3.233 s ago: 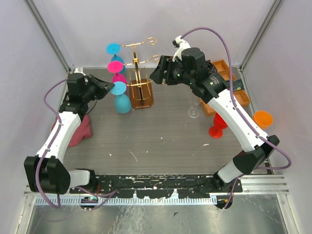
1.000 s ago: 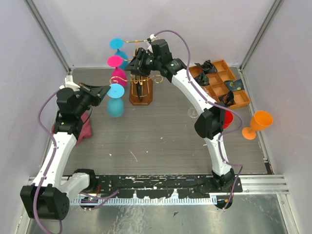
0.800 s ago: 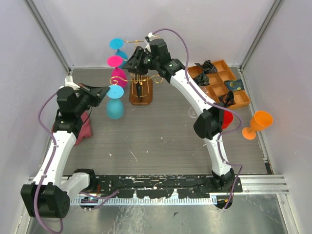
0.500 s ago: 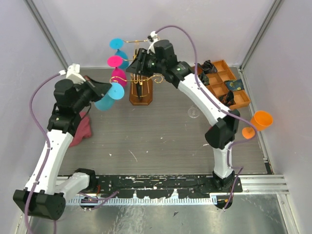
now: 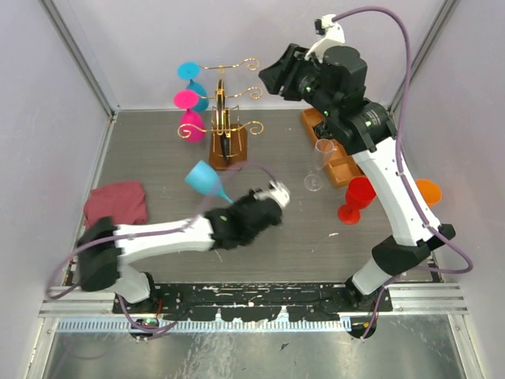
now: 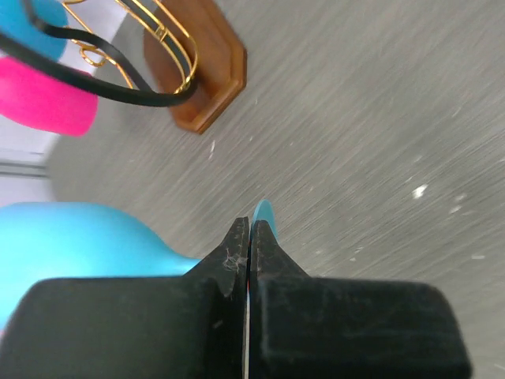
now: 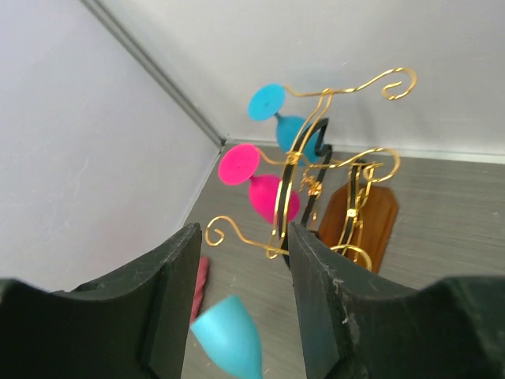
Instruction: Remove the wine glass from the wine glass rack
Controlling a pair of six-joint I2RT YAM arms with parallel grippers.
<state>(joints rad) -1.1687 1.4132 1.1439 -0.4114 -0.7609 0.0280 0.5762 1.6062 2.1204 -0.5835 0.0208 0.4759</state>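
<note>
The gold wire wine glass rack (image 5: 226, 110) stands on its brown base at the back, also in the left wrist view (image 6: 201, 75) and the right wrist view (image 7: 319, 170). A blue glass (image 5: 188, 72) and a pink glass (image 5: 189, 100) hang from its left arms. A blue wine glass (image 5: 205, 178) is off the rack, tilted above the table in front of it. My left gripper (image 5: 233, 207) is shut on its thin foot (image 6: 263, 213), with the bowl (image 6: 79, 241) at the left. My right gripper (image 7: 243, 233) is open and holds nothing, high to the right of the rack (image 5: 278, 75).
A dark red cloth (image 5: 117, 202) lies at the left. An orange-brown tray (image 5: 341, 166) sits at the right, partly under the right arm. A clear glass (image 5: 319, 164), a red glass (image 5: 357, 199) and an orange glass (image 5: 427, 192) stand nearby.
My left arm has swung the blue wine glass away from the rack's left side to the middle of the table. My right arm has drawn back from the rack, up and to the right.
</note>
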